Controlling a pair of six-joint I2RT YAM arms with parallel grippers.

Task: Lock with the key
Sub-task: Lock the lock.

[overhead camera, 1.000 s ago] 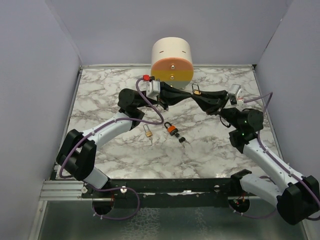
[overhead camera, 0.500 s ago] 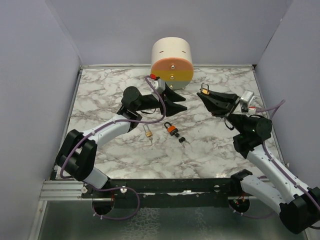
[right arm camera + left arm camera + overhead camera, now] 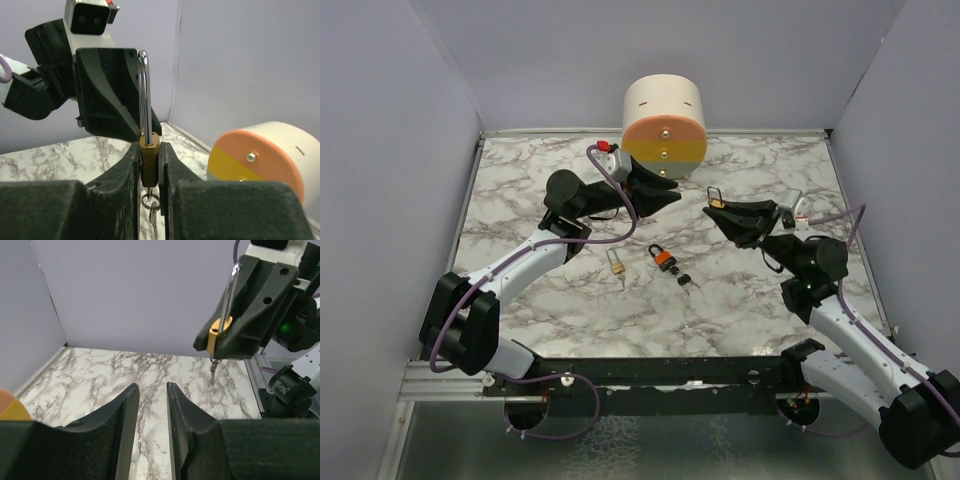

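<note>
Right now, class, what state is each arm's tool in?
Left tool: open, holding nothing.
Right tool: closed on a small brass padlock, shackle pointing up.

You have a white, grey-veined marble tabletop (image 3: 740,300) enclosed on three sides by plain lavender walls (image 3: 550,60), evenly lit, with a metal rail (image 3: 440,380) at its near edge.
</note>
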